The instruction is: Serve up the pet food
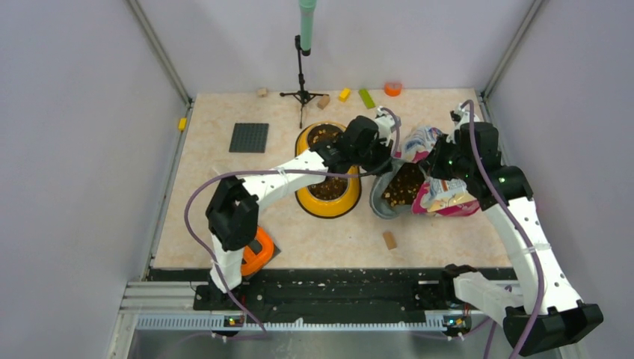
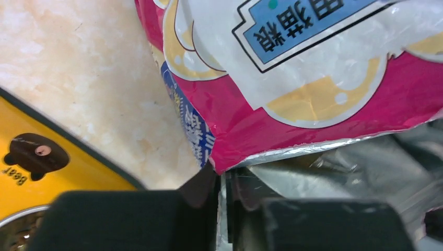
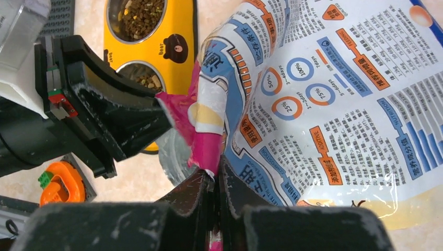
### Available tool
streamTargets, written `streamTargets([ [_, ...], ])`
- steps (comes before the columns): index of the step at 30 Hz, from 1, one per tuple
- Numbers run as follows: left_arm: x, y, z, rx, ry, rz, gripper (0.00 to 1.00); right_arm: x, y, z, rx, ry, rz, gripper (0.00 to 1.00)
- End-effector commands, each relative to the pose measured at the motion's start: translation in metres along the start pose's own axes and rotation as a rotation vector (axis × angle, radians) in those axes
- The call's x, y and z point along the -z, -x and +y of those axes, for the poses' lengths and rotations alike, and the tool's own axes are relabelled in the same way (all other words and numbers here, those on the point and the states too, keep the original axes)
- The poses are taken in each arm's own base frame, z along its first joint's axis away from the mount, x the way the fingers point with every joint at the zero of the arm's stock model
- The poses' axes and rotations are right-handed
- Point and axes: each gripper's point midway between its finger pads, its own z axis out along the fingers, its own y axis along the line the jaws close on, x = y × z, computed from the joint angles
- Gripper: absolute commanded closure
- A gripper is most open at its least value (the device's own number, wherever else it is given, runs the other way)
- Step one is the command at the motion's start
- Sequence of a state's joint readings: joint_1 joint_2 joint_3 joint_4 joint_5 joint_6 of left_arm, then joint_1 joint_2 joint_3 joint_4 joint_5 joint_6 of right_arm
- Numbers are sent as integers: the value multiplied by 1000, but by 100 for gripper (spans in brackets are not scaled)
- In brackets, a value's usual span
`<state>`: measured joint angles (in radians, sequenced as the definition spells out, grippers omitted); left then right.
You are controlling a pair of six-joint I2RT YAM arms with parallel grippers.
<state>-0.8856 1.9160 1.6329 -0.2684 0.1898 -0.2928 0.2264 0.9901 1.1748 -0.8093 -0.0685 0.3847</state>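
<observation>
The glossy pink and white pet food bag [image 1: 441,196] lies open right of the yellow double bowl [image 1: 306,196]. Dark-brown kibble [image 1: 404,185] shows in the bag's mouth, and kibble lies in both bowls [image 3: 138,15]. My left gripper [image 1: 386,155] is shut on the bag's left mouth edge; in the left wrist view [image 2: 224,180] the foil rim sits between its pads. My right gripper [image 1: 442,170] is shut on the opposite pink edge, seen in the right wrist view [image 3: 217,172]. The bag's printed panel [image 3: 334,104] fills the right half of that view.
A tan wooden block [image 1: 389,239] lies in front of the bag. An orange piece [image 1: 258,253] sits by the left arm's base. A dark baseplate [image 1: 248,137], a microphone stand [image 1: 303,75] and small coloured bricks [image 1: 366,98] stand at the back.
</observation>
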Motion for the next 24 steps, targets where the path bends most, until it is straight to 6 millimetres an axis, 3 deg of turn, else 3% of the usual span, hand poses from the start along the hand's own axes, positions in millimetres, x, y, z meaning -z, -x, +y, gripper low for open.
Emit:
streamTargets([
  [1,1,56,-10,6,10,-120,100,27,41,5,5,-22,-139,74],
  [3,5,67,-11,14,27,-105,100,27,31,-9,-14,-99,-101,39],
  [4,10,75,-10,31,36,-112,100,27,24,-13,-24,-119,-73,27],
  [8,37,109,-11,135,6,-187,100,29,-13,-20,-118,-147,32,9],
  [11,53,126,-5,217,-7,-225,100,41,-34,-27,-215,-192,78,5],
  [13,58,131,-5,248,-24,-233,100,45,-41,-20,-245,-161,101,4],
  [19,57,128,-7,330,-69,-209,100,50,-64,-36,-231,-265,201,4],
  [24,57,132,-10,345,-90,-220,100,46,-100,-43,-238,-320,266,14],
])
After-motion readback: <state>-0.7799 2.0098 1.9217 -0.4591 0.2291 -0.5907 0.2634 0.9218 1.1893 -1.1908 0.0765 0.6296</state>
